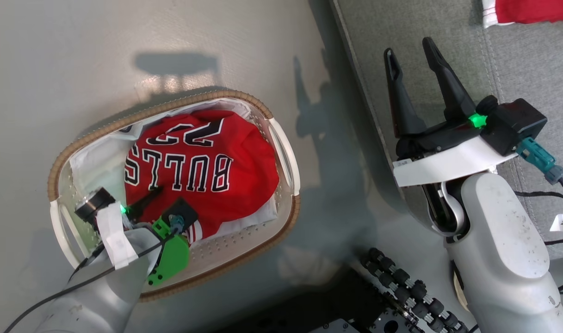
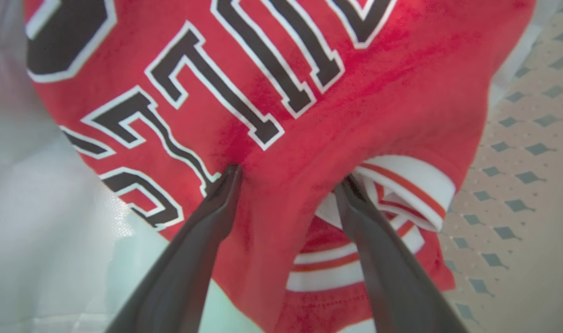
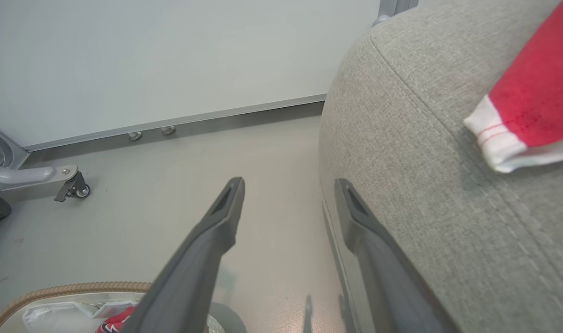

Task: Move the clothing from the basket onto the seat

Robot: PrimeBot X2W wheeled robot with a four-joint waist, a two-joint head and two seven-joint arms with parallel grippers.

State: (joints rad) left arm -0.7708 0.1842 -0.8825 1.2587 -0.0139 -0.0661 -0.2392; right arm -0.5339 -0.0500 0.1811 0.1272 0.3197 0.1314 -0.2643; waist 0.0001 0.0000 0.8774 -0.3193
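The red "BULLS" jersey [image 1: 202, 166] lies bunched in the oval white basket [image 1: 244, 99] on the floor, over the white lining [image 1: 91, 162]. My left gripper [image 1: 163, 196] reaches into the basket's near end. In the left wrist view it [image 2: 290, 175] is open, both tips pressed into the jersey [image 2: 309, 106] with a ridge of red cloth between them, beside white-and-red striped trim [image 2: 401, 180]. My right gripper [image 1: 409, 47] hangs open and empty over the left edge of the grey seat [image 1: 517, 64]. A red piece with white trim [image 1: 526, 11] lies on the seat [image 3: 424, 185].
My dark base with black rollers [image 1: 401, 282] sits between basket and couch. Cables [image 1: 554, 199] trail over the seat's right side. A castered metal leg [image 3: 73, 185] stands by the white wall. Bare grey floor [image 1: 77, 55] surrounds the basket.
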